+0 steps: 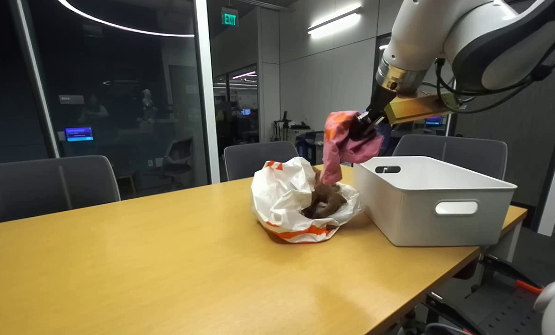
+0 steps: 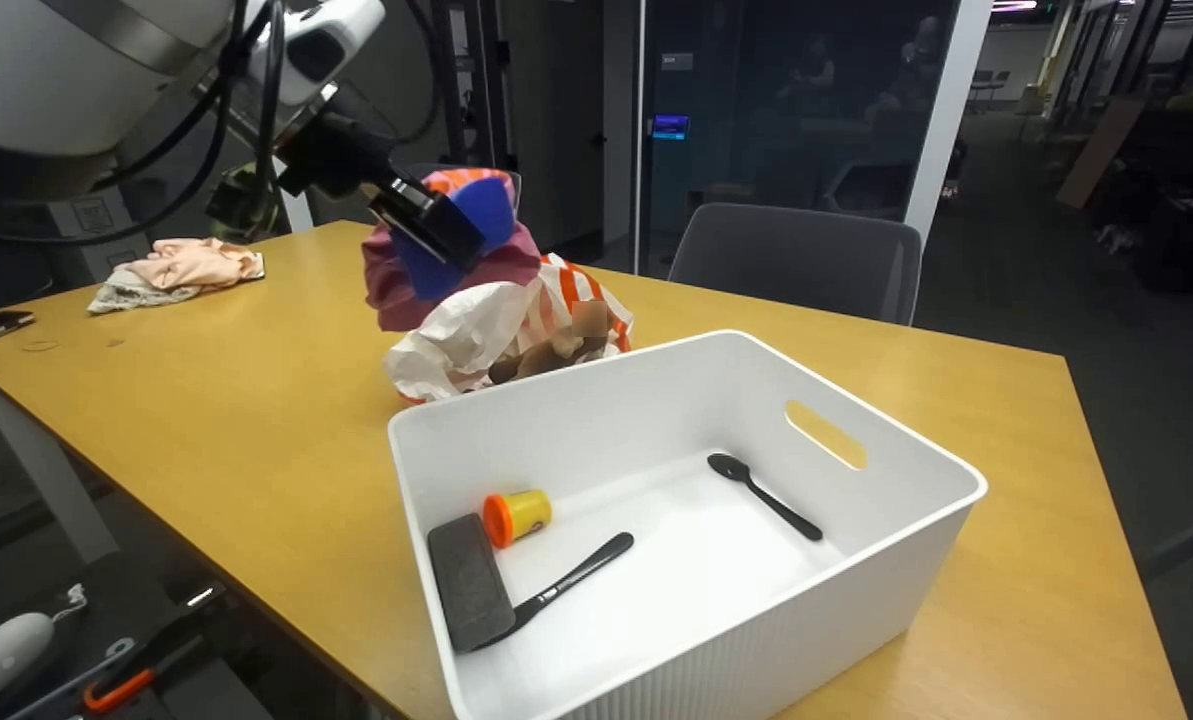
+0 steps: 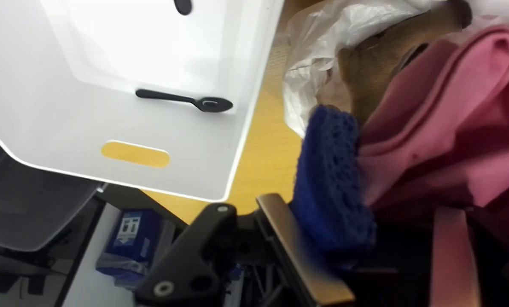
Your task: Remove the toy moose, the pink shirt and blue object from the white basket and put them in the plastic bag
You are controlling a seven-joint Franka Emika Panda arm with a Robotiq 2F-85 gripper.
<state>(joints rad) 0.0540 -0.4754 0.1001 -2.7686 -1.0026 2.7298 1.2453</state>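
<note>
**My gripper (image 1: 364, 128) holds the pink shirt (image 1: 335, 149) and the blue object (image 3: 333, 179) together at the plastic bag (image 1: 282, 190)**

My jaws are closed on both items at once. In the wrist view, one of my fingers (image 3: 299, 247) presses against the blue object, which has a porous, sponge-like side; the shirt bunches right next to it, toward my other finger. Orange patches show on the upper part of the shirt, and a length of it hangs down at the bag's mouth. From these angles I cannot tell whether the hanging cloth touches the toy moose (image 1: 326, 200).

The moose, brown, lies inside the crumpled white bag with orange markings, partly visible through the opening. The bag sits on a yellow wooden table (image 1: 142, 270), just beside the white basket (image 1: 421, 223).

In the basket, an exterior view shows a yellow tub (image 2: 528, 514) with an orange lid, tipped on its side beside a dark grey block (image 2: 469, 585); a black-handled utensil (image 2: 586, 566) with its end at the block; and, apart from these, a black spoon (image 2: 771, 502). Farther along the table, well apart from the bag, lies a peach cloth (image 2: 196, 265).
</note>
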